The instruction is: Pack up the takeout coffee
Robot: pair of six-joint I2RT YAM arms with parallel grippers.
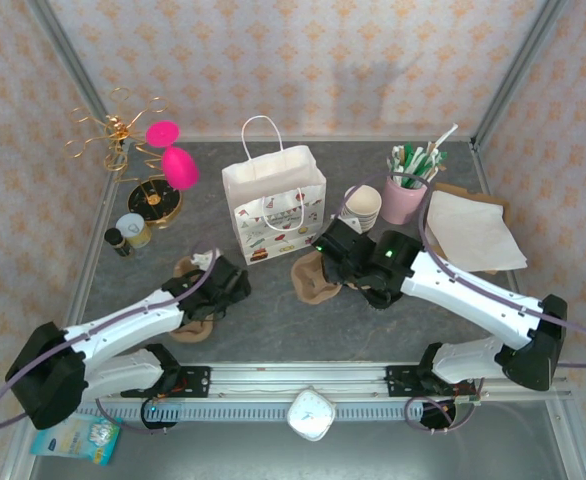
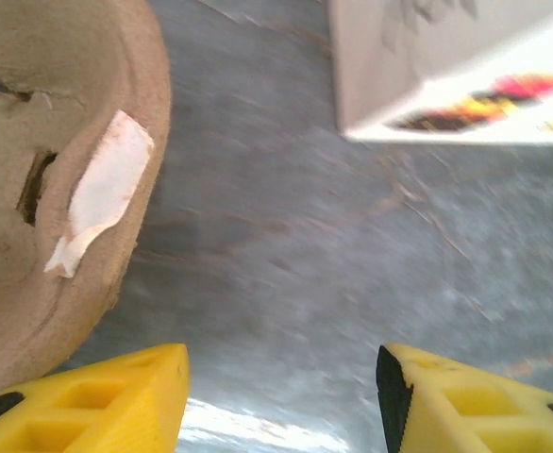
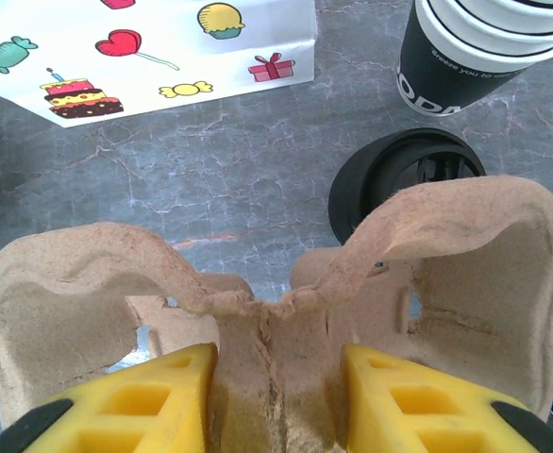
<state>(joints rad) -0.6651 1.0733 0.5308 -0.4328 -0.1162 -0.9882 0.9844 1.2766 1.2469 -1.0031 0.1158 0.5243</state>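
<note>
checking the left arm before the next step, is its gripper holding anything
No, the left gripper stands open over the bare table, and the cardboard carrier lies off to its side, outside the jaws.

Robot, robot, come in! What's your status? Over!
Left gripper open, empty, over the table. Right gripper shut on the empty cup carrier. Loose black lid and cup stack just beyond it.

The grey table [image 1: 273,320] bears a gift bag [image 1: 273,205] far centre, a pink straw cup [image 1: 405,200] and papers [image 1: 473,235] far right, and a pulp carrier [image 1: 191,331] near left.
</note>
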